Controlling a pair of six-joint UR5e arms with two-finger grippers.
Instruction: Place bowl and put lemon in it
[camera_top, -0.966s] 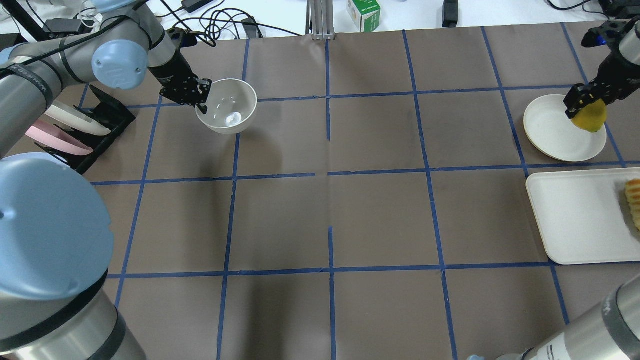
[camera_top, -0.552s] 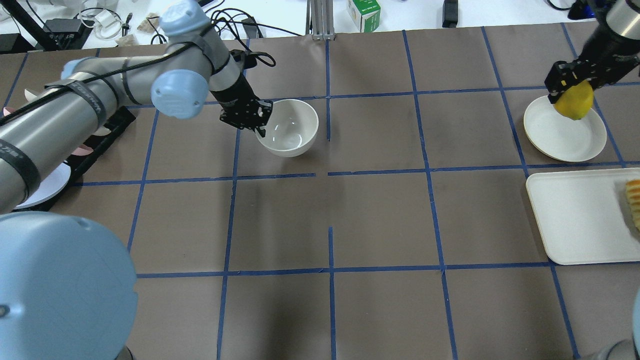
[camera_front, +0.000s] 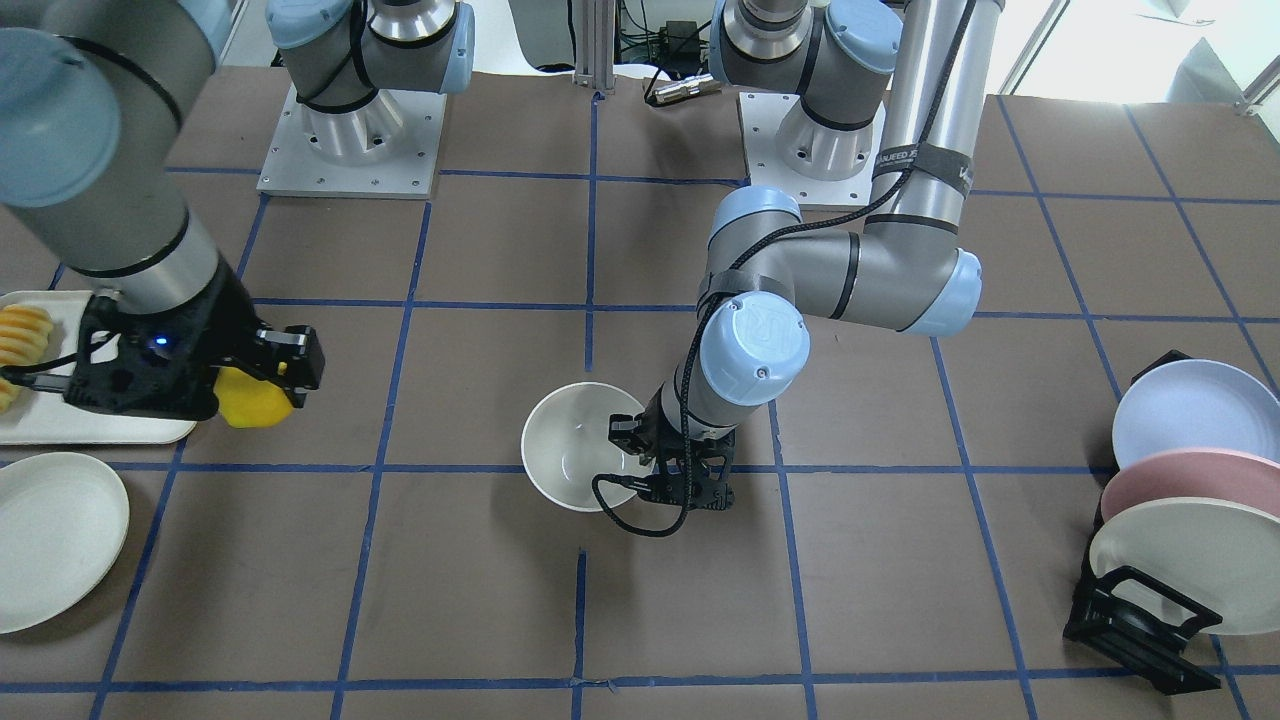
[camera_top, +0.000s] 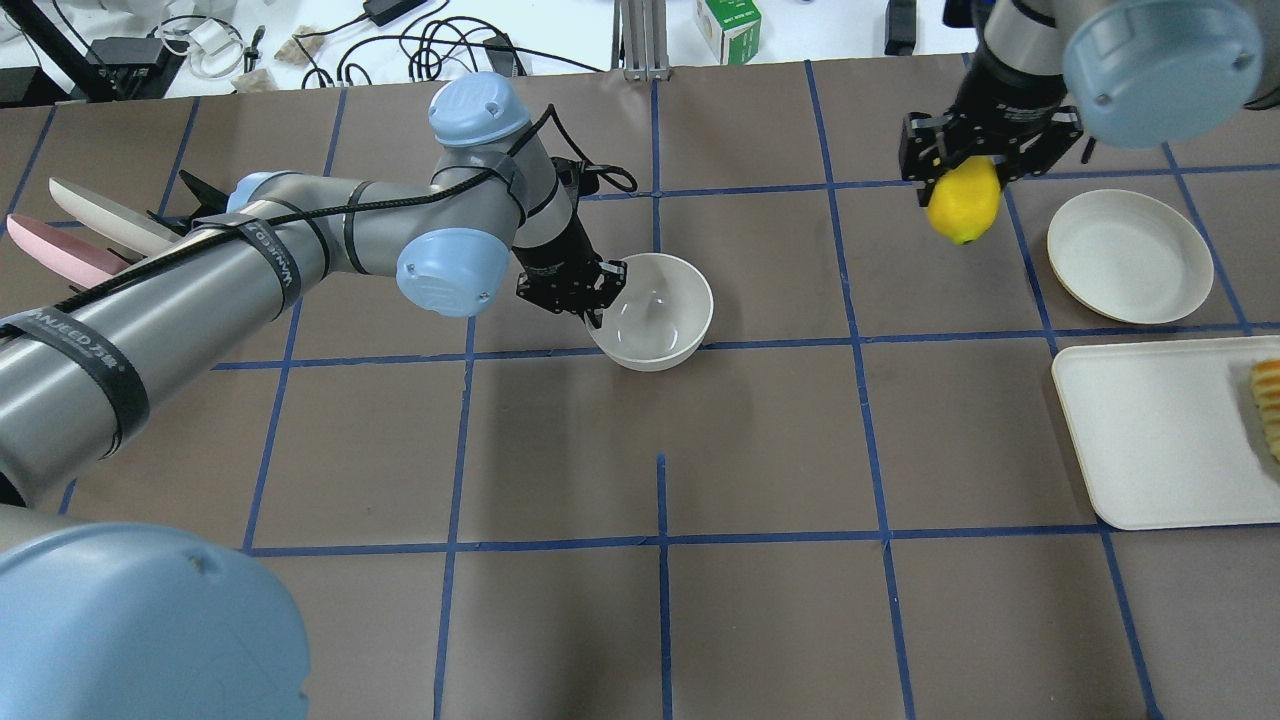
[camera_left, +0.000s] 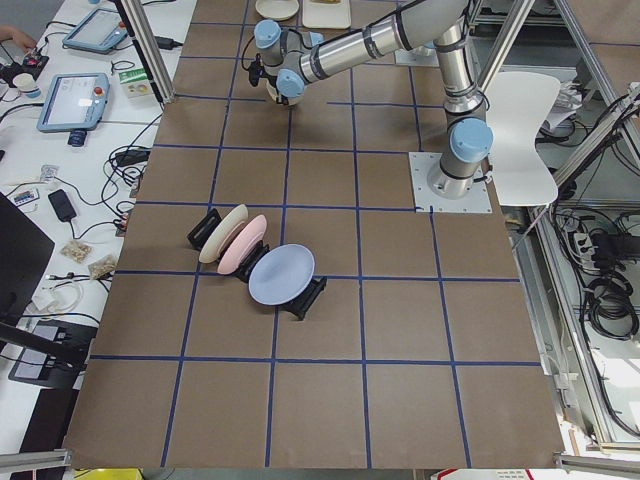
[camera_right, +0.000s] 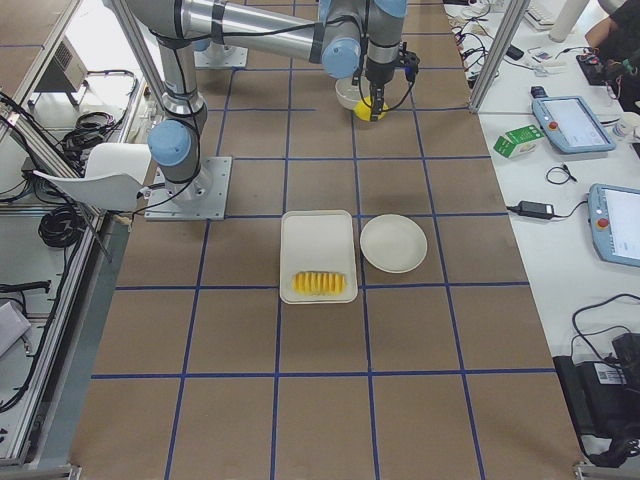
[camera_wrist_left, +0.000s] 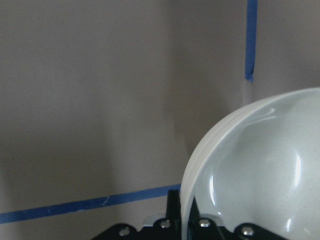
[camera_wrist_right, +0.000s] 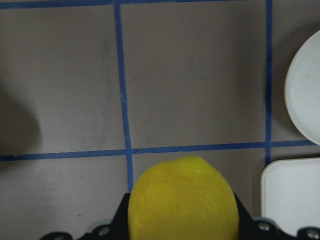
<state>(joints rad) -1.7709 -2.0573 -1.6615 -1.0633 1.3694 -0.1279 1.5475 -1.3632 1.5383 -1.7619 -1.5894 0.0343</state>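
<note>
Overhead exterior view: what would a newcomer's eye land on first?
The bright yellow lemon, held aloft in the right tool at the view's upper right, beside the flat round plate. Then the off-white bowl near the middle, its rim pinched by the left tool.

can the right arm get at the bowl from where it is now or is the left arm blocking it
Probably yes. The left gripper clamps the bowl by its rim, on the side away from the right gripper, which holds the lemon. The bowl's open top faces up, and nothing stands between them.
</note>
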